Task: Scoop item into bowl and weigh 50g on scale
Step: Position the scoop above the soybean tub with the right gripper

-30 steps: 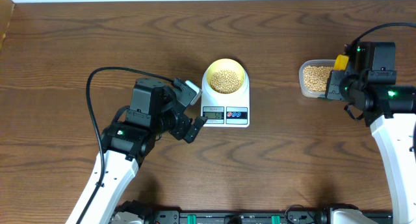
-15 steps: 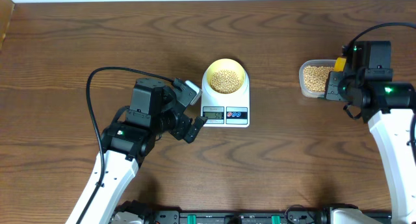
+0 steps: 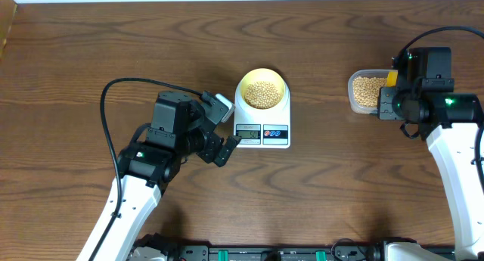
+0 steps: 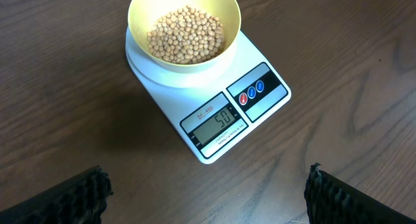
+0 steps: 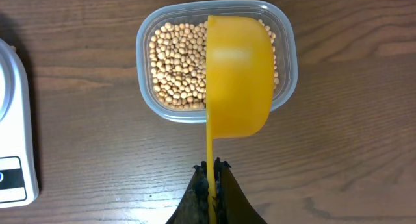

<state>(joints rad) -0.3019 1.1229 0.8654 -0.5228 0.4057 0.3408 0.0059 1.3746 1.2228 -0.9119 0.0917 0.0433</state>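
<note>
The right fingers, pinching the scoop, slide farther over the tub. The left fingers are wide. The scale shows fifty, so the job looks done.

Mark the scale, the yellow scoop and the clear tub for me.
scale (image 4: pixel 221 128): left wrist view, on its display.
yellow scoop (image 5: pixel 239 74): right wrist view, on its cup.
clear tub (image 5: pixel 139 55): right wrist view, on its left rim.

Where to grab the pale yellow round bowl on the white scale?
The rim of the pale yellow round bowl, pinched from above: thin open wall, small tan beans lie low inside, white flat scale sits underneath.
</note>
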